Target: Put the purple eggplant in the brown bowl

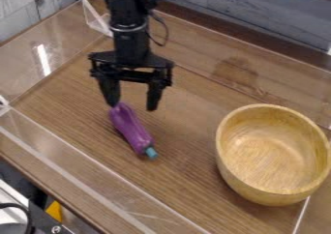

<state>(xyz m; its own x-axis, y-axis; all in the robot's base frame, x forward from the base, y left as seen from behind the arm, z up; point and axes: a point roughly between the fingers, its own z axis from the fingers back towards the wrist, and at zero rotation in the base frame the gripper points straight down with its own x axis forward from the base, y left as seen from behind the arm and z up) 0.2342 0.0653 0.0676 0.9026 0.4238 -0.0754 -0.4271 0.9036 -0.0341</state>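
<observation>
The purple eggplant (130,129) lies on the wooden table, left of centre, with its teal stem tip pointing toward the lower right. My gripper (128,96) hangs just above the eggplant's upper end, fingers spread wide and nothing between them. The brown bowl (273,152) stands at the right with nothing inside it, well apart from both the eggplant and the gripper.
Clear acrylic walls (52,44) fence the table on the left, back and front. A small clear stand (101,20) sits at the back left behind the arm. A grey panelled wall runs along the back.
</observation>
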